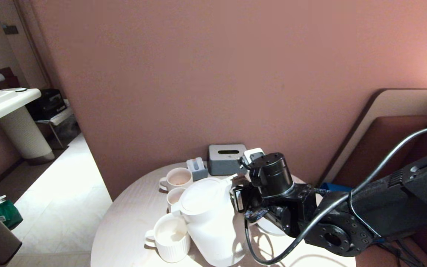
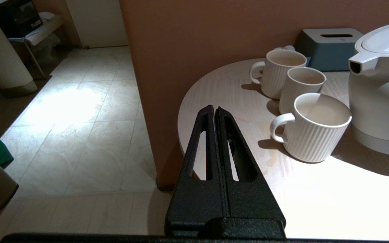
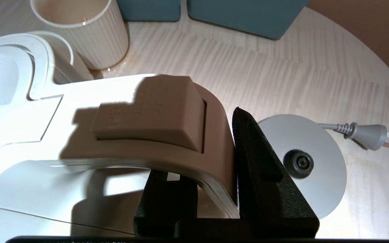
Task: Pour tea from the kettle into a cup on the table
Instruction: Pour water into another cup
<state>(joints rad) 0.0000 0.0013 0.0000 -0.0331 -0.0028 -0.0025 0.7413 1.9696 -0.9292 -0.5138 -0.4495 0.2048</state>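
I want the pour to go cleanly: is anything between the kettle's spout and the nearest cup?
Nothing visible. The right gripper is clamped on the kettle handle, and its spout sits right beside the open cup on the table.

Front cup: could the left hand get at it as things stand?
Probably yes. The left hand, shut, hovers off the table edge, with bare tabletop between it and the front cup; the kettle is behind.

Held above the table [image 1: 124, 222], the kettle [image 1: 209, 222] is right of three cups [image 1: 169, 237] in a row, its base [image 3: 312, 162] to its right, two boxes [image 1: 226, 158] behind by the wall.
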